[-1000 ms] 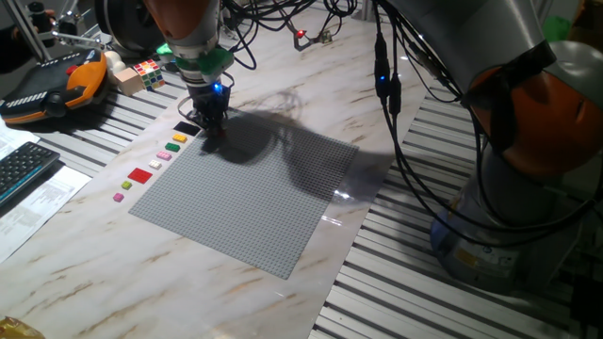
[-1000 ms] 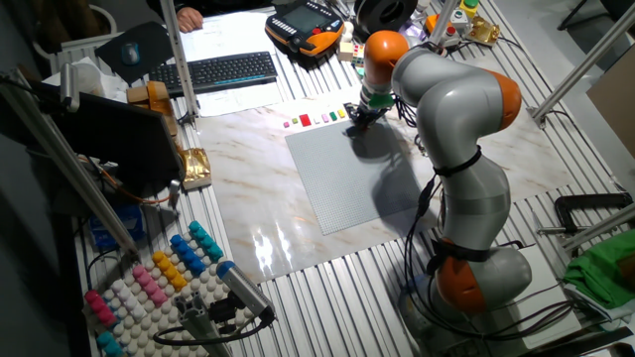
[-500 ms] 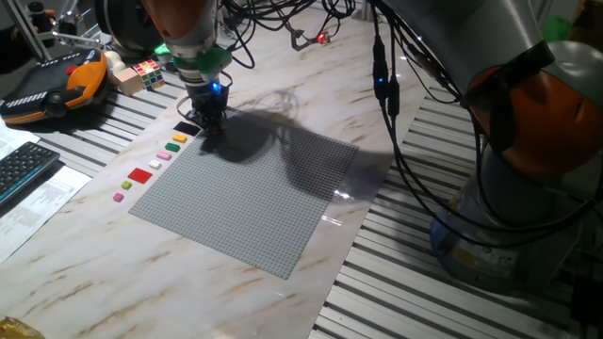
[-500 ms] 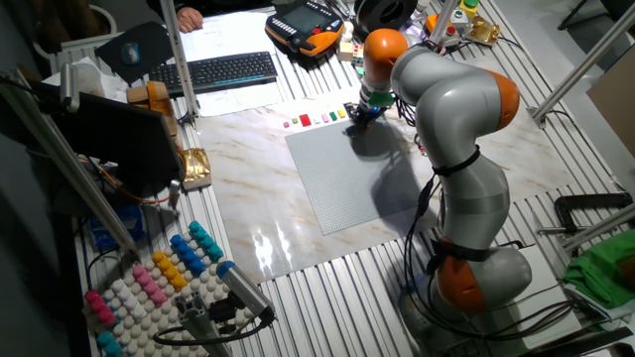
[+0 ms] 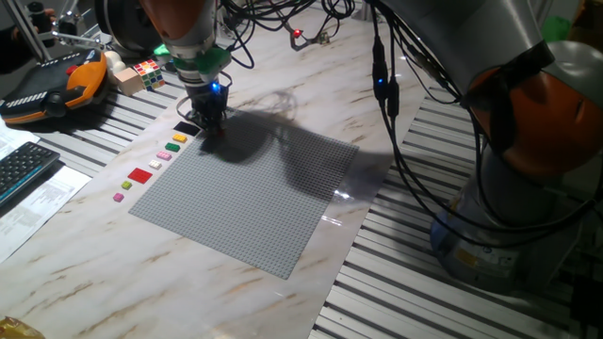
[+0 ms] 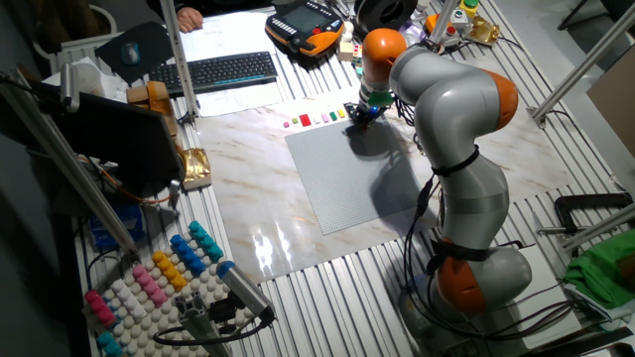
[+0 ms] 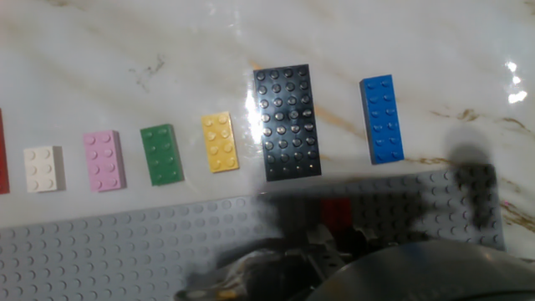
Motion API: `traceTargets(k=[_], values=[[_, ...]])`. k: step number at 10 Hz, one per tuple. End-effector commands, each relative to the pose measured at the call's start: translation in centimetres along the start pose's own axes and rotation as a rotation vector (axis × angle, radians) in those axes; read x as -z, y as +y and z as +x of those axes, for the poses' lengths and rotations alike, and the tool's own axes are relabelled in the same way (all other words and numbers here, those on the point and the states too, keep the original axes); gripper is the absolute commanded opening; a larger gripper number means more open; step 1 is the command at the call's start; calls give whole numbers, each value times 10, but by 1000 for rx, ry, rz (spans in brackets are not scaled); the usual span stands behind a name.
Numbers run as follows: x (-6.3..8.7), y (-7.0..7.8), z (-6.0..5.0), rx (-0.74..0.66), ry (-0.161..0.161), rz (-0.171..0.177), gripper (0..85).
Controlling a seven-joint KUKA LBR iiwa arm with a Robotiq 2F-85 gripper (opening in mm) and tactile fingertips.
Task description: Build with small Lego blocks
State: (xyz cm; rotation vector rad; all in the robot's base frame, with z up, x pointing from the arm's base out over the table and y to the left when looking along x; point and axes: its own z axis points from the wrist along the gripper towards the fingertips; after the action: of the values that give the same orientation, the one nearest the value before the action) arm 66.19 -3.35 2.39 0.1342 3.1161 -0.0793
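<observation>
The small Lego blocks lie in a row on the marble table beside the grey baseplate (image 7: 125,242). In the hand view they are white (image 7: 42,167), pink (image 7: 104,160), green (image 7: 161,154), yellow (image 7: 220,142), a larger black one (image 7: 287,121) and blue (image 7: 382,119). My gripper (image 7: 337,224) is down at the baseplate's corner (image 5: 209,135), (image 6: 359,116), its fingers blurred. It looks shut on a small red block (image 7: 337,211) resting on the plate. One fixed view shows the black (image 5: 187,127), yellow (image 5: 179,138) and red (image 5: 140,175) blocks left of the plate (image 5: 254,198).
A multicoloured puzzle cube (image 5: 146,71) and an orange-black teach pendant (image 5: 52,85) lie at the back left. A keyboard (image 6: 223,69) is beyond the blocks. Cables (image 5: 386,85) hang over the plate's right side. The arm's base (image 6: 476,278) stands at the table's edge.
</observation>
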Motion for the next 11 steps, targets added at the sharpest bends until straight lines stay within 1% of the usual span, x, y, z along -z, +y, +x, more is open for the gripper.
traceTargets(k=[1, 5, 10, 11], values=[[1, 0, -1, 1, -1, 2, 153], [1, 0, -1, 3, -4, 17, 337], [4, 0, 0, 5, -5, 29, 517], [4, 0, 0, 2, -5, 29, 540]])
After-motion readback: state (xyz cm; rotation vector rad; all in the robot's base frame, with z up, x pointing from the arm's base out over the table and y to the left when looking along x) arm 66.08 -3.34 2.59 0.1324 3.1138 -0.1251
